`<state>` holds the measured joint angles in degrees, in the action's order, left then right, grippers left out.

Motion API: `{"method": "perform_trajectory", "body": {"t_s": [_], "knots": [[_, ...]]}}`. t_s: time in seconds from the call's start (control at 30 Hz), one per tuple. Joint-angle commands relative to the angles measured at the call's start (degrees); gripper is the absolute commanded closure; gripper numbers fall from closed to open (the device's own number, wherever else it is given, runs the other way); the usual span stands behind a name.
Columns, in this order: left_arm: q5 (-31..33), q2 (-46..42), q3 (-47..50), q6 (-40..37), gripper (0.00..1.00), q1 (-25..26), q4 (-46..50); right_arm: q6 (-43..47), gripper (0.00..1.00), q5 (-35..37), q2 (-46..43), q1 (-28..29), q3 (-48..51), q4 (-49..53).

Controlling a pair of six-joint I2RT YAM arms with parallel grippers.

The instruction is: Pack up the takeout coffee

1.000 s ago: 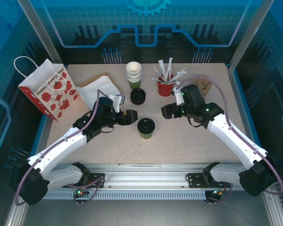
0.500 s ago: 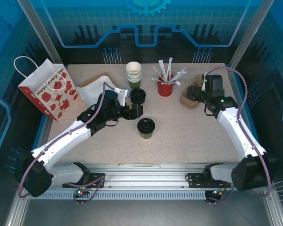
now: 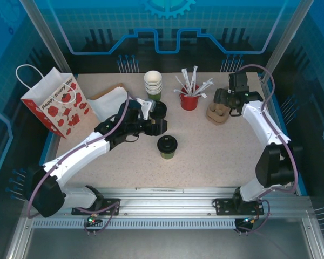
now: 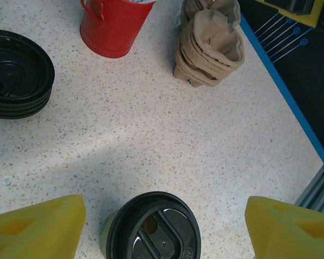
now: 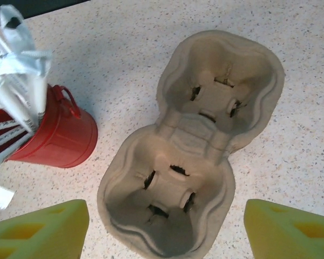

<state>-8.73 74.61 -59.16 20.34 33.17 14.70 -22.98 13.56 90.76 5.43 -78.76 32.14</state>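
The takeout coffee (image 3: 167, 146), an olive-green cup with a black lid, stands upright at the table's middle. In the left wrist view the takeout coffee (image 4: 151, 229) sits low between my two yellow fingertips with a gap on each side. My left gripper (image 3: 157, 126) (image 4: 162, 232) is open, hovering just behind and left of the cup. My right gripper (image 3: 222, 103) (image 5: 162, 232) is open at the back right, above a stack of brown pulp cup carriers (image 3: 218, 113) (image 5: 194, 140) (image 4: 208, 48), one finger on either side of the near pocket, holding nothing.
A red cup of white straws (image 3: 189, 100) (image 5: 54, 135) (image 4: 113, 27) stands left of the carriers. A stack of black lids (image 3: 158, 110) (image 4: 16, 75) and a stack of lidless cups (image 3: 153, 85) sit behind the left gripper. A poppy-print paper bag (image 3: 56, 102) and white papers (image 3: 110, 102) are at the left.
My right arm has swung from the table's middle out to the back right, over the carriers. My left gripper has moved right and back, toward the lids and the coffee.
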Motion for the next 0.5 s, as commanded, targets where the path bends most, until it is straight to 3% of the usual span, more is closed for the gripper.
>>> {"method": "perform_trajectory", "body": {"t_s": [0.0,0.47], "knots": [[0.6,1.0,-2.4,-2.8,0.21,0.2,2.0,0.1,0.25,1.5,1.5,-1.5,-1.3,1.4],[2.1,-0.6,0.9,-2.2,0.21,0.2,2.5,-1.4,0.40,2.2,12.9,-2.2,-8.9,3.2]]}}
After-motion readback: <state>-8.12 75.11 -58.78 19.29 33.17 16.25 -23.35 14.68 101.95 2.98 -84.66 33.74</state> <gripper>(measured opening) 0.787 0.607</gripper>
